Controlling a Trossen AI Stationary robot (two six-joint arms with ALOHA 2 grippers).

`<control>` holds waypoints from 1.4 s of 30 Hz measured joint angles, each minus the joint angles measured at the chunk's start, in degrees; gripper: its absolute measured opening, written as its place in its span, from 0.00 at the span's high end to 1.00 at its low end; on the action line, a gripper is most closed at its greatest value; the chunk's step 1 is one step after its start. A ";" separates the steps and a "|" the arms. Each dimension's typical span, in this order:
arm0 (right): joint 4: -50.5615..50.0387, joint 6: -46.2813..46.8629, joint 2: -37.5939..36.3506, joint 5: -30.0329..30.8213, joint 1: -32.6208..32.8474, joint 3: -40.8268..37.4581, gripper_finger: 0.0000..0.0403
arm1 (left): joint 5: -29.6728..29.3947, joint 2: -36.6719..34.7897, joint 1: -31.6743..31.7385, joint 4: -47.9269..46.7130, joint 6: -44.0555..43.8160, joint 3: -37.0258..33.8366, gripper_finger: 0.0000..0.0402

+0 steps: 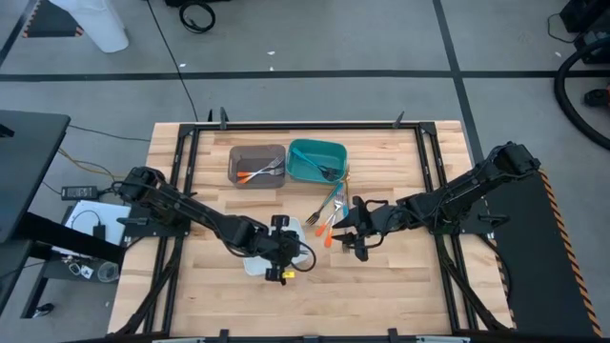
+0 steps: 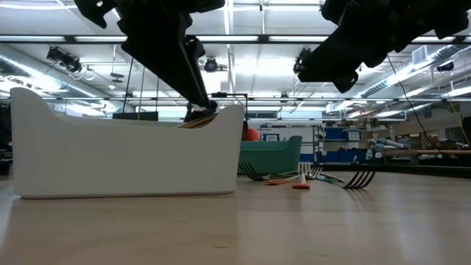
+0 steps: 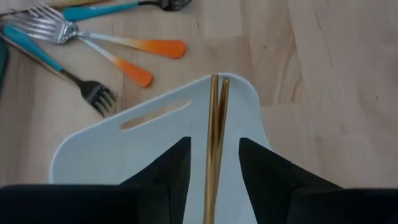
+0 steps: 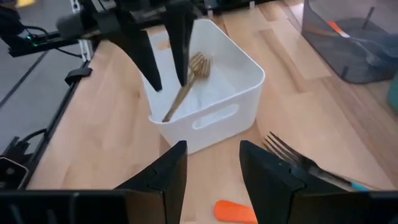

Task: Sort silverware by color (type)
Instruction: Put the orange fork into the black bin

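Two gold pieces (image 3: 214, 124) are lying in the white tray (image 3: 124, 149), and my left gripper (image 3: 214, 163) is hanging right over them with its jaws parted. In the left wrist view the gold handles are running straight out between the two fingers, their long axis in line with the gripper's reach, and I am seeing a gap on each side, so I am judging them released, not pinched. The right wrist view is showing a gold fork (image 4: 186, 84) leaning against the tray's inner wall, tines up, with the left fingers (image 4: 180, 43) on either side of it.

My right gripper (image 1: 360, 250) is waiting with its jaws spread and nothing in them, just beside the loose pile (image 1: 332, 211) on the bare wood. That pile is lying between it and the teal bin (image 1: 315, 160), with the grey bin (image 1: 257, 164) next along. Nearest its fingers I am seeing an orange handle (image 4: 235, 211) almost under them, and a teal-handled fork (image 4: 298, 160) off to one side, its length running across the gripper's line, not along it.

So I am reckoning the right arm is the nearer one for the pile, and it will need turning to straddle a handle crosswise.
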 joint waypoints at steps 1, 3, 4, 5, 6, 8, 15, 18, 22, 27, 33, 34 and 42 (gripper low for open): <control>-0.43 0.08 0.00 0.37 -0.01 0.00 0.61 | -0.02 0.00 0.00 -0.99 0.00 0.34 0.64; -1.91 0.15 0.00 1.46 -0.01 0.00 0.61 | -0.19 0.00 0.09 -1.55 0.23 0.41 0.64; -2.92 0.48 0.00 2.36 -0.01 0.00 0.61 | -0.63 -0.02 0.09 -1.53 0.38 0.41 0.64; -3.92 1.19 0.00 3.34 -0.01 0.00 0.61 | -1.42 -0.10 0.11 -1.49 0.57 0.44 0.64; -5.02 2.04 0.00 4.45 -0.01 0.00 0.61 | -2.23 -0.20 0.11 -1.46 1.01 0.45 0.64; -7.72 3.81 0.00 6.26 -0.01 0.00 0.61 | -4.33 -0.26 0.34 -1.22 2.91 0.48 0.64; -15.45 7.76 0.00 8.35 -0.35 0.00 0.61 | -7.08 -0.57 2.89 1.73 8.28 0.48 0.64; -19.00 9.78 0.00 9.74 -1.16 0.00 0.61 | -7.21 -0.57 3.79 2.82 9.86 0.48 0.64; -22.63 11.03 0.00 10.92 -2.85 0.00 0.61 | -7.36 -0.57 5.18 4.05 11.64 0.48 0.64; -23.57 8.96 0.00 11.06 -4.52 0.00 0.61 | -8.44 -0.55 7.51 5.01 12.95 0.48 0.64; -24.45 0.37 0.00 11.06 -5.10 0.00 0.61 | -10.58 -0.78 10.54 4.67 19.84 0.04 0.64; -24.45 -0.95 0.00 11.05 -5.10 0.00 0.61 | -10.54 -0.86 11.16 5.39 21.82 -0.42 0.64; -26.94 5.87 0.00 11.77 -6.81 0.00 0.61 | -7.81 -1.41 17.37 10.40 32.68 -4.30 0.64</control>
